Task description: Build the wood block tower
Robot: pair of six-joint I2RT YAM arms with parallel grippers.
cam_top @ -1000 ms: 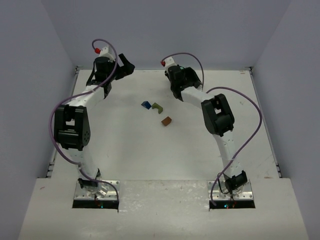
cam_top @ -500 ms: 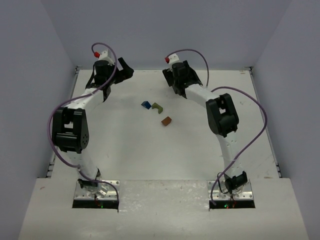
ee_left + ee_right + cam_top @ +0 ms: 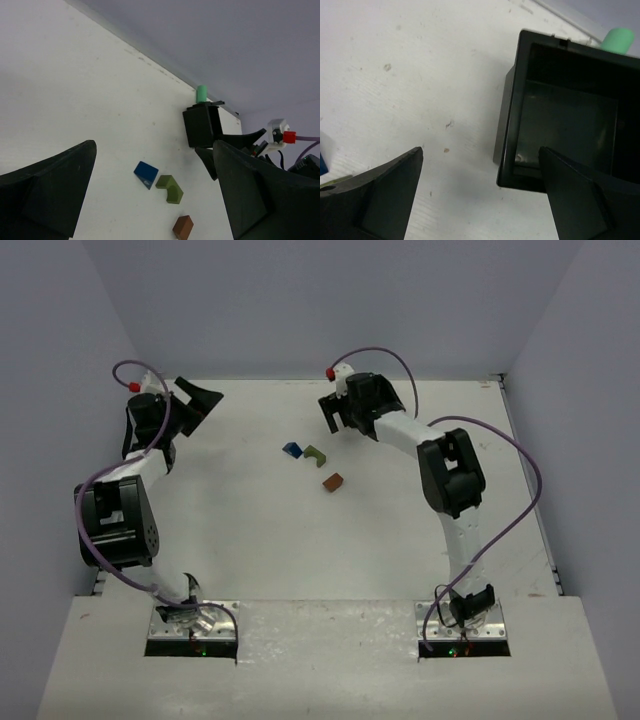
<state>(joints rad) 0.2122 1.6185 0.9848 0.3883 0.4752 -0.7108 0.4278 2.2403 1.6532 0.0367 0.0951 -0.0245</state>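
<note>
Three small wooden blocks lie apart on the white table, none stacked: a blue one [image 3: 292, 450] [image 3: 146, 174], an olive arch-shaped one [image 3: 316, 454] [image 3: 170, 188] and a brown-orange one [image 3: 333, 481] [image 3: 183, 227]. A mint-green cylinder [image 3: 201, 93] [image 3: 617, 40] stands behind the black tray [image 3: 201, 125] [image 3: 560, 110]. My left gripper [image 3: 199, 403] [image 3: 155, 147] is open at the far left, well away from the blocks. My right gripper [image 3: 336, 413] [image 3: 480, 150] is open and holds nothing. It hovers at the tray's near left corner.
The tray stands upright with its opening facing up and looks empty. The back wall runs close behind the tray and the cylinder. The side walls enclose the table on both sides.
My left arm has shifted a little further left. My right gripper has shifted slightly left at the tray, and its jaws stand wider.
</note>
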